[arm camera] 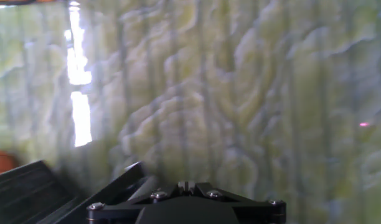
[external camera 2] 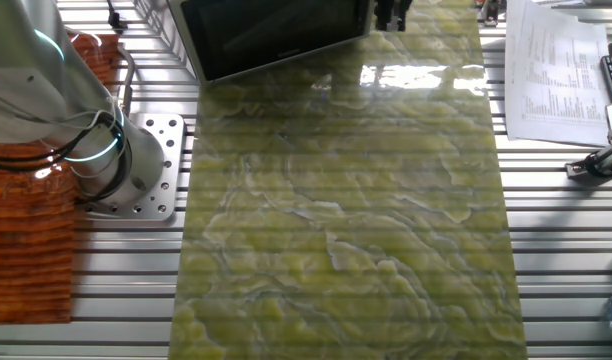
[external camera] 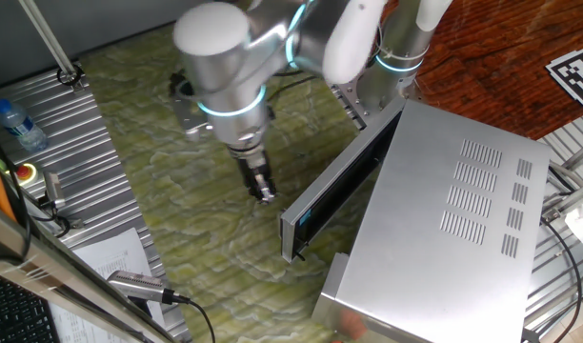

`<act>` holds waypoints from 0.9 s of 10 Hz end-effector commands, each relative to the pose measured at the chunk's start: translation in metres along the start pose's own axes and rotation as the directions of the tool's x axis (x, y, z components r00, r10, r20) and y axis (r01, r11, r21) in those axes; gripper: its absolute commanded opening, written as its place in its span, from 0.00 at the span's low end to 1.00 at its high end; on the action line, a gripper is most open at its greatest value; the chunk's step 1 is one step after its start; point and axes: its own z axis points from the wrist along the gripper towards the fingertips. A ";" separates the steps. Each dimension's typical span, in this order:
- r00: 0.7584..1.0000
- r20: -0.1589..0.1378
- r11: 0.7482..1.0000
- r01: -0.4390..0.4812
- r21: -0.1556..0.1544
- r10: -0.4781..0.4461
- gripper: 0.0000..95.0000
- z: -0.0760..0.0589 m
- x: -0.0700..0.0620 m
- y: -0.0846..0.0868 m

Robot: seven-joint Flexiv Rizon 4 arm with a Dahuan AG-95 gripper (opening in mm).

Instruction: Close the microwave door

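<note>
One fixed view is showing the whole scene: the microwave (external camera: 453, 229), a large silver-grey sheet-metal box with groups of vent slots in its top, is sitting at the right, and the microwave door (external camera: 341, 181), a long flat panel with a metal frame and dark glass, is standing swung open from its front edge. The claw (external camera: 266, 193) is hanging near the door's free end, apart from it, over the counter (external camera: 158, 143); its fingers look close together, though I cannot tell for sure. The other fixed view is catching only the door (external camera 2: 276, 35) at the top edge and the arm's round base (external camera 2: 111, 165) bolted to a perforated plate, and the claw's fingertips just right of the door. The hand view is looking blurrily along the glossy, green-veined marbled sheet (arm camera: 240, 93). A water bottle (external camera: 15, 124) and printed papers (external camera 2: 556, 70) are lying on the ribbed aluminium plates (external camera 2: 566, 260).
</note>
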 end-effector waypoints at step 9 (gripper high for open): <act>1.000 0.005 0.999 0.004 -0.034 -0.003 0.00 0.016 0.026 0.047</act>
